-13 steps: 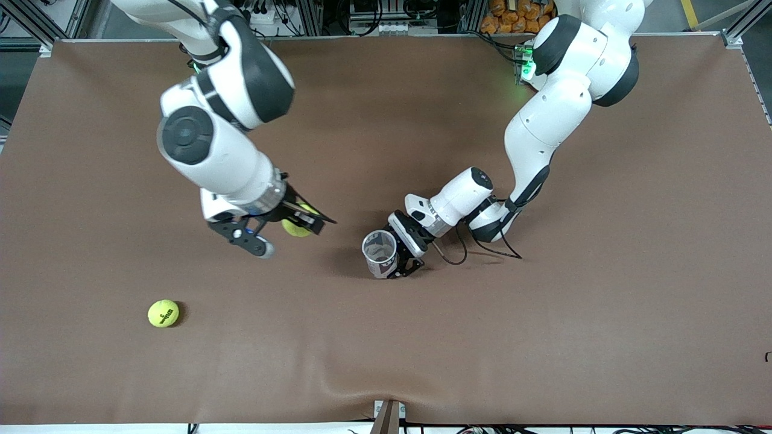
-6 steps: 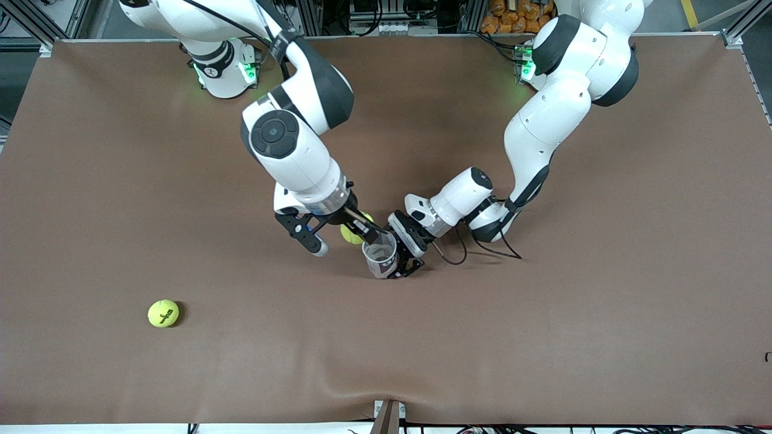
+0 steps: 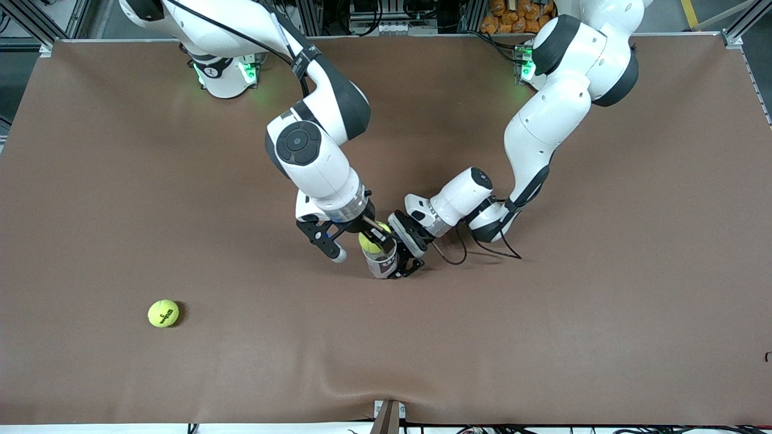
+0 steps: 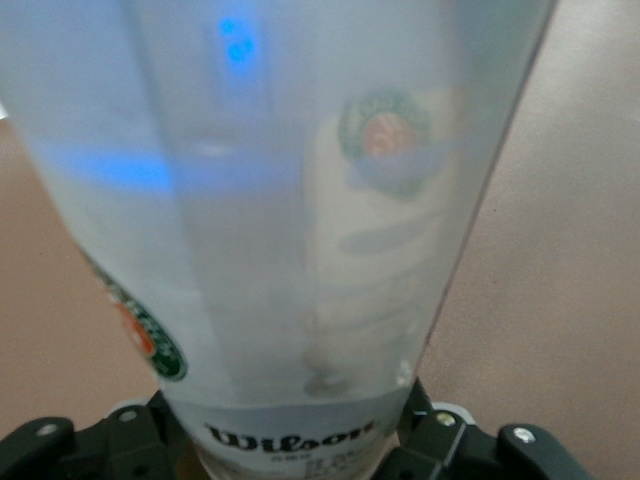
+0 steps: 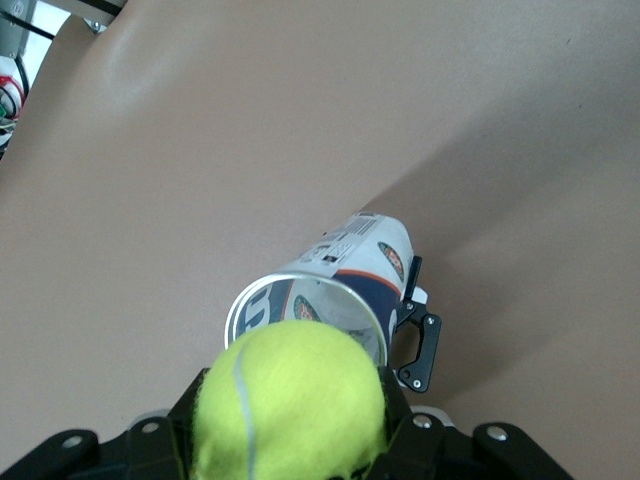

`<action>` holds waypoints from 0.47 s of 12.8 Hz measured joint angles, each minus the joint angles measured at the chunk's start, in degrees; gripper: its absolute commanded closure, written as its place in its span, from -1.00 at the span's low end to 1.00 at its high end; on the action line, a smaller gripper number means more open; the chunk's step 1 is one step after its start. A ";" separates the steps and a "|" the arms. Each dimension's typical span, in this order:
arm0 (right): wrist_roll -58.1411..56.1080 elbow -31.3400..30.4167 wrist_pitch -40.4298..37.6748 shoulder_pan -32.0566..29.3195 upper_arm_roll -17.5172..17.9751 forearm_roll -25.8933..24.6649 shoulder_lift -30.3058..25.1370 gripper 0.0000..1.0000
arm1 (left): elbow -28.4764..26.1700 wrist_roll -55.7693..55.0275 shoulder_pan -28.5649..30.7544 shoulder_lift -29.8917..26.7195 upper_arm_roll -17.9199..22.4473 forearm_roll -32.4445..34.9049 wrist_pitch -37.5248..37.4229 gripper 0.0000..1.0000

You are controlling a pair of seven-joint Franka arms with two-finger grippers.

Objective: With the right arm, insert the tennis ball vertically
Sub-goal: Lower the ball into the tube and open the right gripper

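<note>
My right gripper (image 3: 372, 239) is shut on a yellow-green tennis ball (image 3: 370, 243) and holds it right over the open mouth of a clear plastic ball can (image 3: 382, 263). In the right wrist view the tennis ball (image 5: 290, 405) fills the space between the right gripper's (image 5: 290, 425) fingers, with the can's (image 5: 335, 280) rim just below it. The can stands upright on the brown table. My left gripper (image 3: 405, 252) is shut on its side from the left arm's end. The left wrist view is filled by the can (image 4: 290, 250), clamped low down in the left gripper (image 4: 300, 462).
A second tennis ball (image 3: 163, 313) lies loose on the table (image 3: 543, 337), nearer the front camera and toward the right arm's end. A black cable (image 3: 452, 256) loops on the cloth beside the left wrist.
The right arm has swung the tennis ball from the right arm's end of the table over to the can's mouth. The left arm and can have stayed put.
</note>
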 measured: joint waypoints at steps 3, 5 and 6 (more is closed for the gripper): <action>0.03 0.11 0.76 0.11 -0.03 0.00 0.12 -0.12 | 0.00 0.00 0.00 0.00 0.01 0.00 0.00 -0.66; 0.03 0.11 2.53 0.11 -0.12 -0.02 0.57 -0.13 | 0.05 0.00 0.01 0.06 0.05 0.00 0.06 -0.67; 0.03 0.12 3.25 0.11 -0.16 -0.04 0.89 -0.14 | 0.07 0.00 0.01 0.10 0.06 0.00 0.13 -0.67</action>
